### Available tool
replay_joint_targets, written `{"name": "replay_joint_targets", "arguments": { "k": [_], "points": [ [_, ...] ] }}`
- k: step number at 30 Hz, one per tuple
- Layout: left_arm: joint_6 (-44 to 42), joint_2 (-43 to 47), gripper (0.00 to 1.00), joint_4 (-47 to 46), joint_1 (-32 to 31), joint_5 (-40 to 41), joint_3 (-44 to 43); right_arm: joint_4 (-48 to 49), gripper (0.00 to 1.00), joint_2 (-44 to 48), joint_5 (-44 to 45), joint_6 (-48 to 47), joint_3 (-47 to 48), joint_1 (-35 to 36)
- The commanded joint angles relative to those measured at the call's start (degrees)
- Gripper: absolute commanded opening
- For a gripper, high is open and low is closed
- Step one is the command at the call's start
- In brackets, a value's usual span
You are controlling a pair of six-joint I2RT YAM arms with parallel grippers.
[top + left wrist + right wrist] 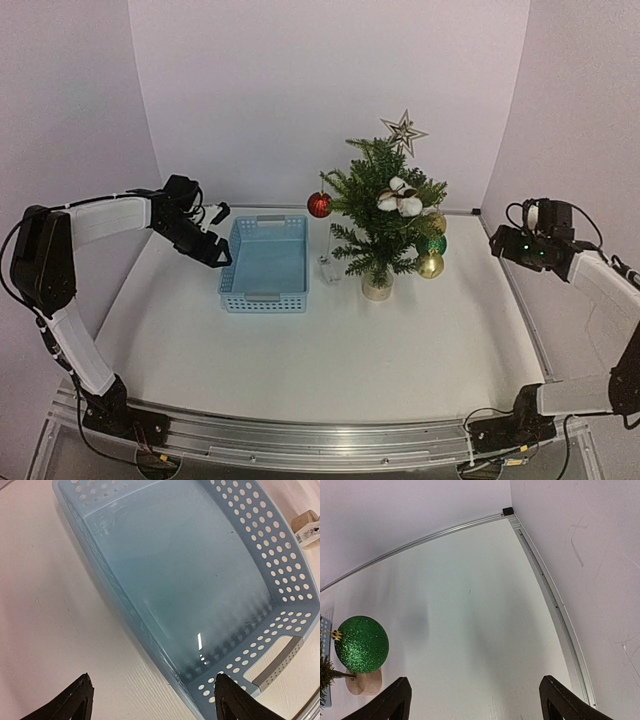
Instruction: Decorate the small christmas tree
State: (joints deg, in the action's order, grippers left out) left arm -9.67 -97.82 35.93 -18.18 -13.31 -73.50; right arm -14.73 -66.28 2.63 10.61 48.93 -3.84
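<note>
Green needles caught my eye first: the small christmas tree (pixel 368 215) stood upright on its round wooden base (pixel 377 288) on the white table (pixel 400 350). It was right of centre and toward the back, near the right side of the blue basket (pixel 265 263). From overhead I saw a star (pixel 404 131) on its tip, a red ball (pixel 319 205) hanging off a left branch and a white cotton tuft (pixel 400 198) near the top. On its right side a green ball (pixel 432 244) hung with a gold ball (pixel 430 265) just below it. A small clear object (pixel 329 268) stood between basket and tree; I could not tell what it was.

My left gripper (pixel 222 236) hung at the basket's left rim, spread wide and gripping nothing. Its wrist camera showed the two dark fingertips (pixel 80 700) well apart, one over bare table, the other over the basket's perforated corner by the grey handle (pixel 277 662).

My right gripper (pixel 497 243) hovered over the table's right edge, well apart from the tree, also wide and holding nothing. In its wrist view the green ball hung above the wooden base at the far left, with a sprig of needles beside them.
</note>
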Motion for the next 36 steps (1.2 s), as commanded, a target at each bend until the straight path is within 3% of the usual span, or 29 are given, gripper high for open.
{"name": "replay_joint_targets", "arguments": {
  "k": [1,9,36],
  "points": [
    [0.97,-0.86,0.81,0.11,-0.88,3.15,1.11,2.85,0.88,2.34,-2.18,-0.66,-0.54,-0.18],
    [0.58,-0.63,0.73,-0.6,-0.88,8.16,1.64,3.19,0.88,3.32,-3.68,-0.94,-0.19,-0.21],
    [-1.05,-0.01,0.73,-1.27,-0.74,12.43,3.19,3.56,0.88,2.73,-4.21,-1.75,-0.88,-0.21]
  ]
}}
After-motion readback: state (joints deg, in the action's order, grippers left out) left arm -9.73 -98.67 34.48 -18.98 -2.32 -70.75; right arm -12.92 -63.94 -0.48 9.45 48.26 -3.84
